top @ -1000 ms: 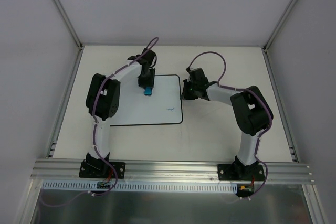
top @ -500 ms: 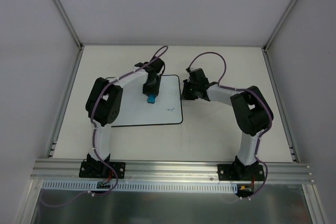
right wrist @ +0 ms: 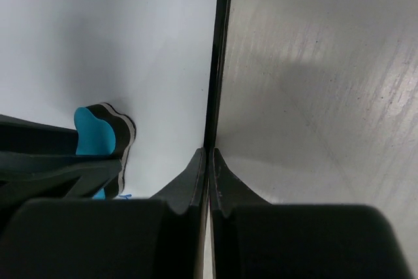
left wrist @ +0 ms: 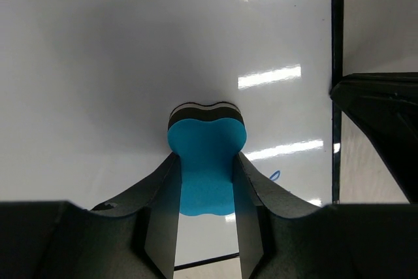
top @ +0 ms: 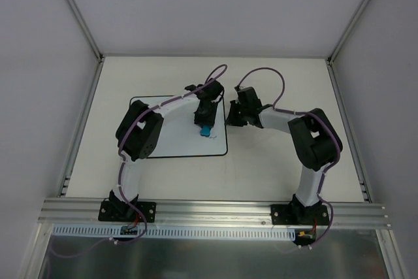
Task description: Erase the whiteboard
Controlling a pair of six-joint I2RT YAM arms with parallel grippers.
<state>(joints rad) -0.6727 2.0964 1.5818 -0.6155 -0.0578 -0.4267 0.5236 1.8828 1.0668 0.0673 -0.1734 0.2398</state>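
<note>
The whiteboard (top: pixel 173 140) lies flat on the table, left of centre, white with a thin black border. My left gripper (top: pixel 204 126) is shut on a blue eraser (top: pixel 205 130), which rests on the board near its right edge. In the left wrist view the eraser (left wrist: pixel 206 151) is pinched between both fingers, its dark felt face against the whiteboard (left wrist: pixel 130 63). A small blue stroke (left wrist: pixel 274 176) shows just right of it. My right gripper (top: pixel 230 117) is shut, and its tips (right wrist: pixel 209 156) sit on the board's black right border (right wrist: pixel 219 63).
The cream tabletop (right wrist: pixel 326 96) stretches right of the board. Grey walls and aluminium rails (top: pixel 85 129) enclose the table on three sides. The two wrists are close together at the board's right edge.
My left arm has slid the eraser rightward and nearer across the board, from its upper middle to near the right edge. The right arm has stayed put.
</note>
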